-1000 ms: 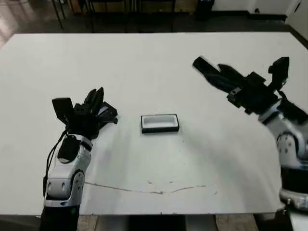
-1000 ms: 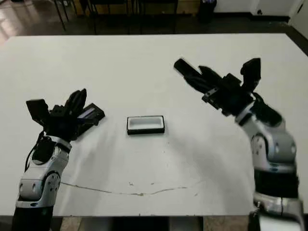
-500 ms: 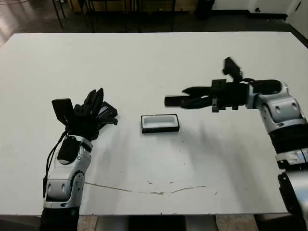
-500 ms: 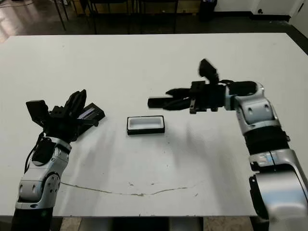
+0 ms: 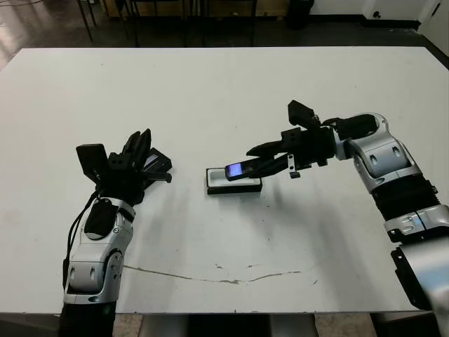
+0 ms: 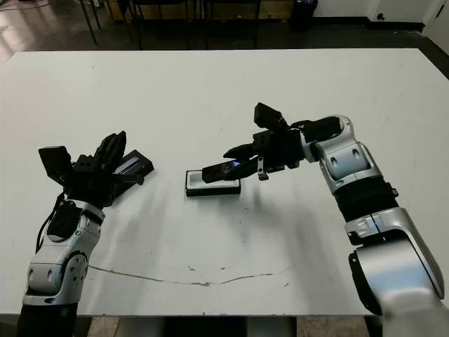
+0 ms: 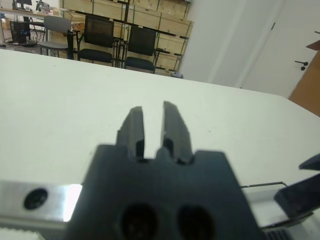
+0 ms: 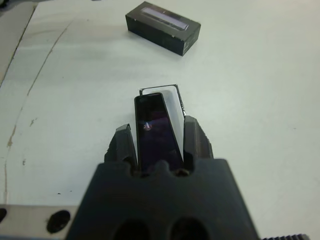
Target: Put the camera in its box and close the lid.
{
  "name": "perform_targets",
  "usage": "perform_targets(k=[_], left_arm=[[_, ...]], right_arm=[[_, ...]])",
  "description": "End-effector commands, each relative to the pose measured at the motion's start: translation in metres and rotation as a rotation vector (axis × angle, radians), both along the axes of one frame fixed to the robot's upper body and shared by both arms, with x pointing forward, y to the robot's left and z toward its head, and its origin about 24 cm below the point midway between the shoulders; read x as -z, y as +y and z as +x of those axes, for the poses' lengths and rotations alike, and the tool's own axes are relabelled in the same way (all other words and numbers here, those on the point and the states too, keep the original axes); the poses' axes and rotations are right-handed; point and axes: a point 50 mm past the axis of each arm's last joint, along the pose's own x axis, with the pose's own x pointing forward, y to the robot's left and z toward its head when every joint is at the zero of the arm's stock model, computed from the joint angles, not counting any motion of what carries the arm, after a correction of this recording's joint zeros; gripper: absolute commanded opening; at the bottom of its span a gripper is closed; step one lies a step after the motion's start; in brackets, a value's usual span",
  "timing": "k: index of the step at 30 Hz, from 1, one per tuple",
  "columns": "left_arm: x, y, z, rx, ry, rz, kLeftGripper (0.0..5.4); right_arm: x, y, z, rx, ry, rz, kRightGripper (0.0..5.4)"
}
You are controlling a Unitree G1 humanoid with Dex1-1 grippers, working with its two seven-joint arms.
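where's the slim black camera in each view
Left eye view: slim black camera with bluish patch, centre, held in the right gripper over the white-lined black tray.
Right eye view: just left of centre, over the same tray.
Left wrist view: at the lower right edge.
Right wrist view: lower centre, between the gripper's fingers.
Shared landmark: the tray under the camera's tip.

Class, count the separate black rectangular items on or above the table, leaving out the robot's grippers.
3: the camera held in the right gripper, the box under it, the lid by the left gripper.
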Motion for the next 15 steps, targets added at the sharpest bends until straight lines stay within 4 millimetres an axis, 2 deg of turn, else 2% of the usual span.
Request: perform_targets(k=[1, 15], left_arm=[[0.0068, 0.0027, -0.0029, -0.009, 0.037, 0.013, 0.0], [0.0084, 0.0018, -0.0022, -0.003, 0.038, 0.008, 0.0]], right_arm=[[0.0023, 0.002, 0.0023, 0.002, -0.011, -0.034, 0.33], [0.006, 0.001, 0.0071, 0.031, -0.035, -0.024, 0.33]])
